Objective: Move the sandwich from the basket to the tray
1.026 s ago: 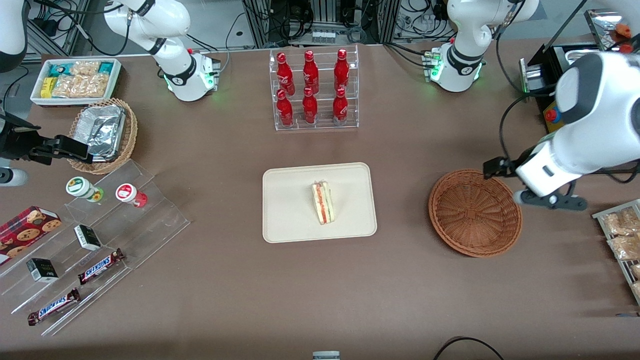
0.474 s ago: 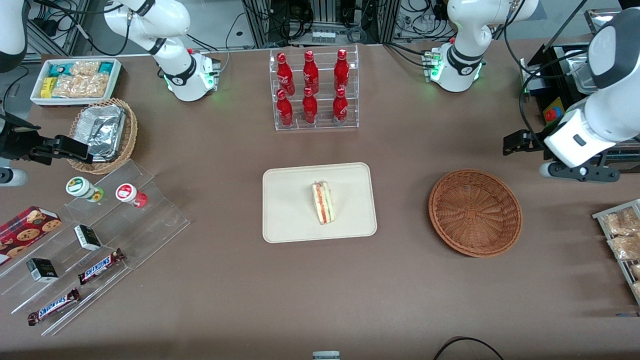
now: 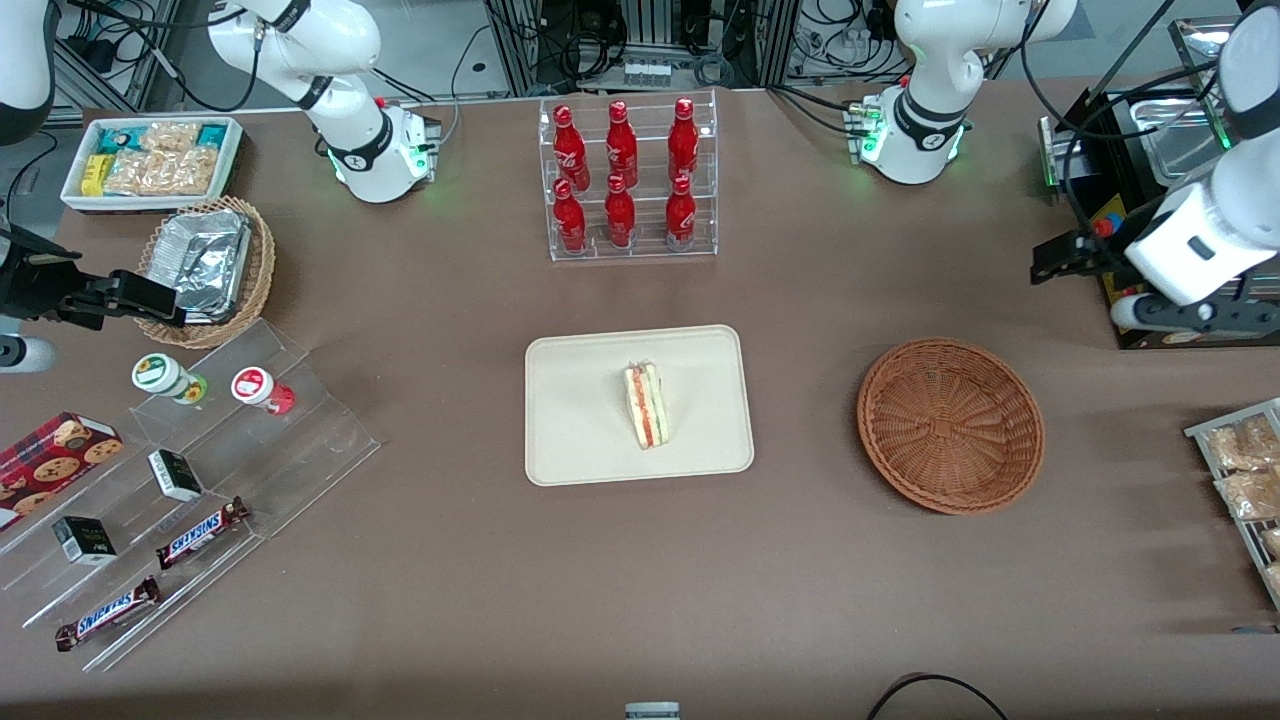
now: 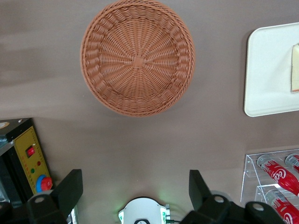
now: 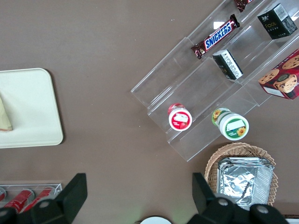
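my pincer point(image 4: 133, 196) hangs high above the brown table point(image 3: 820, 580) toward the working arm's end, its two black fingers point(image 4: 70, 189) spread wide with nothing between them. in the front view the pincer point(image 3: 1085, 258) sits farther from the camera than the round reddish-brown woven wicker basket point(image 3: 950, 425), well apart from it and next to a black control box with a red button point(image 3: 1105, 228). through the wrist camera i see that basket point(image 4: 138, 56) with nothing in it, resting flat on the table.

toward the middle of the table lies the flat rectangular cream-beige plastic tray point(image 3: 580, 400), well apart from the basket. the small triangular sandwich of pale bread with red-orange and green filling point(image 3: 648, 405) rests on the tray, about at its centre, filling edge showing. in the wrist view i catch only a corner of the tray point(image 4: 266, 70) and a sliver of the sandwich point(image 4: 295, 67) at the frame edge.

farther from the front camera than the tray stands a clear acrylic rack of red bottles point(image 3: 625, 180). near the working arm's end, closer to the camera than the basket, a rack of bagged pale snacks point(image 3: 1240, 470) sits at the table edge.
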